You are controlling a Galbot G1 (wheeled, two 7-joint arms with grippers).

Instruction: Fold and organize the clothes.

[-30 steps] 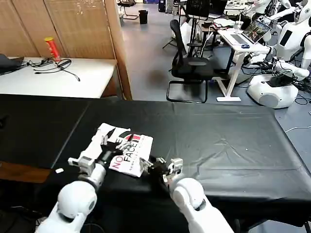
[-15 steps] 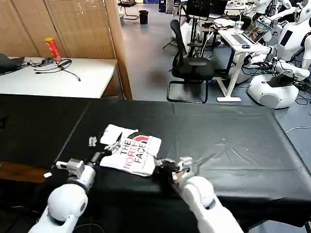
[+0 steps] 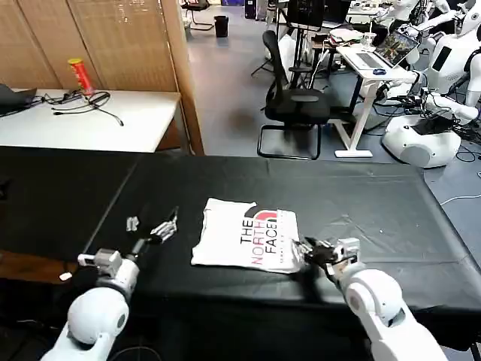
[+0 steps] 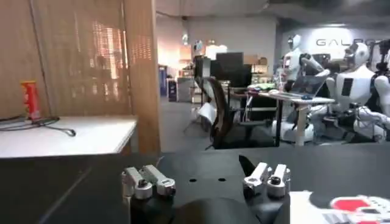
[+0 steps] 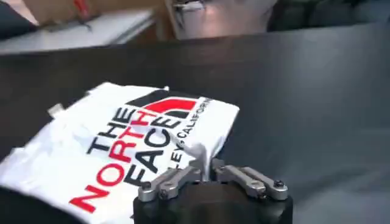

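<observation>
Now that the folded T-shirt [image 3: 246, 239] has been dragged across the black table [image 3: 376, 218] toward the robot's right over the last second, it lies flat, logo up, so the fold looks nearly done. The right gripper [image 3: 316, 253] pinches its near right corner; the left gripper [image 3: 154, 233], fingers spread and empty, has let go, the shirt lying just beyond its fingertips.

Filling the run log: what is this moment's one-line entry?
T-shirt: folded, logo up, on black table | right tool: shut on T-shirt edge | left tool: open, apart
</observation>
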